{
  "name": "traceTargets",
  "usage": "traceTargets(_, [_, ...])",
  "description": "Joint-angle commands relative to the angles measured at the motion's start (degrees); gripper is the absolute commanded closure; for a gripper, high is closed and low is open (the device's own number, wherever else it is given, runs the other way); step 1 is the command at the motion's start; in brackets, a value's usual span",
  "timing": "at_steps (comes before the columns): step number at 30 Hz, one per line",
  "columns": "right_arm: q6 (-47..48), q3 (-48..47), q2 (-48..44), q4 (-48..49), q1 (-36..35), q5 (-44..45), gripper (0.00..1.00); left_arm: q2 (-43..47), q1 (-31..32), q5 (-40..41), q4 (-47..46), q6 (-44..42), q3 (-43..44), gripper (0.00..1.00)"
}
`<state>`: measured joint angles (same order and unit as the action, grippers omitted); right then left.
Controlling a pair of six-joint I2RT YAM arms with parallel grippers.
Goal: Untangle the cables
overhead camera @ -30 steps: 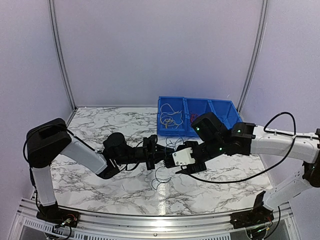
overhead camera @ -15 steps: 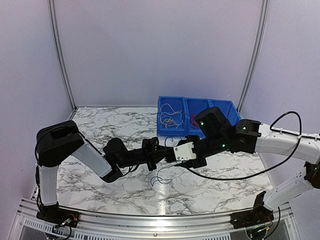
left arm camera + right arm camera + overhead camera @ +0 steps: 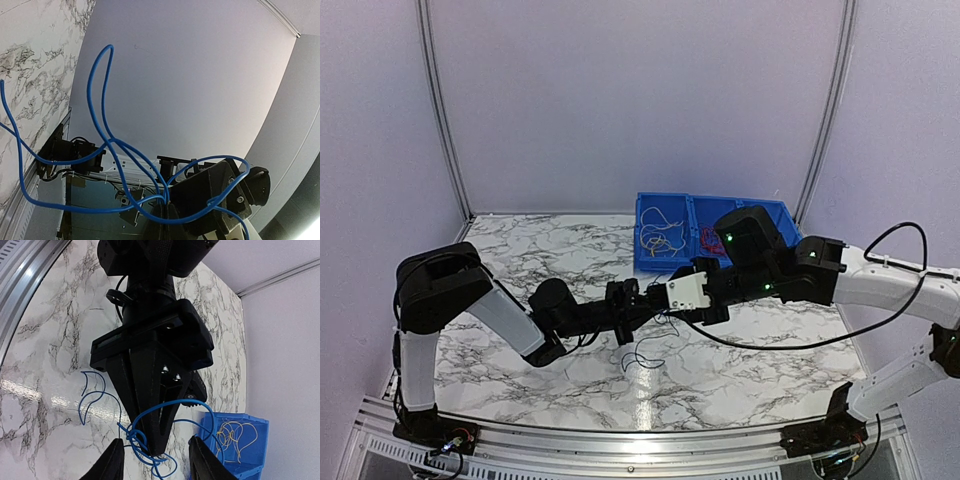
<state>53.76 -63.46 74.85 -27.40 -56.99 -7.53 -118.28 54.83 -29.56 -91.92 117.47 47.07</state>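
Observation:
My left gripper [image 3: 642, 302] is shut on a tangle of thin dark blue cables [image 3: 640, 355] and holds them above the marble table; loops hang down to the table top. In the left wrist view its fingers [image 3: 167, 212] pinch the blue cables [image 3: 100, 135] where they cross. My right gripper [image 3: 662, 303] faces it, open, its fingers [image 3: 116, 462] on either side of the left gripper's tip [image 3: 159, 435] and the blue knot [image 3: 137, 440]. Yellow-white cables [image 3: 658, 238] and red cables [image 3: 706, 237] lie in the blue bin [image 3: 760, 215].
The blue bin stands at the back right of the table, also in the right wrist view [image 3: 250, 460] with yellow cables [image 3: 235, 432] in it. The two arms meet over the table's middle. A metal rail [image 3: 620, 440] runs along the near edge.
My right gripper has risen until its fingers stand round the left gripper's tip. The left gripper has stayed at about the same height with the blue cables.

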Motion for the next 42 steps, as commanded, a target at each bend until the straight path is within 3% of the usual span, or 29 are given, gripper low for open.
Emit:
traceTargets(1, [1.03, 0.44, 0.39, 2.88, -0.22, 1.81, 0.59, 1.12, 0.19, -0.68, -6.05, 2.20, -0.47, 1.00])
traceTargets(15, [4.36, 0.36, 3.28, 0.28, -0.31, -0.16, 0.65, 1.89, 0.19, -1.44, -4.90, 1.30, -0.13, 1.00])
traceTargets(17, [4.66, 0.13, 4.13, 0.69, -0.31, 0.32, 0.70, 1.99, 0.19, -1.43, -4.85, 1.35, -0.14, 1.00])
traceTargets(19, [4.73, -0.35, 4.73, 0.92, -0.31, 0.58, 0.83, 2.03, 0.19, -1.39, -4.85, 1.30, -0.16, 1.00])
traceTargets(23, [4.12, -1.02, 4.79, 1.23, -0.31, 0.13, 0.99, 1.94, 0.03, -1.40, -5.01, 1.24, -0.65, 1.00])
traceTargets(29, [-0.20, -2.70, 3.89, -0.07, -0.13, -2.02, 1.00, 2.33, -1.45, -0.12, -2.84, -2.16, -3.71, 0.83])
traceTargets(31, [-3.40, -3.46, 3.37, -0.21, 0.56, -4.36, 1.00, 4.11, -2.86, 1.21, 1.77, -7.75, -6.59, 0.77])
traceTargets(35, [-15.27, -4.33, 2.96, 1.43, 7.46, -16.71, 1.00, 10.76, -5.85, 5.39, 15.52, -27.39, -12.27, 0.72])
traceTargets(42, [-32.38, 3.88, 7.25, 12.60, 17.15, -41.06, 1.00, 30.95, -2.22, 20.45, 31.25, -70.60, -19.89, 0.68])
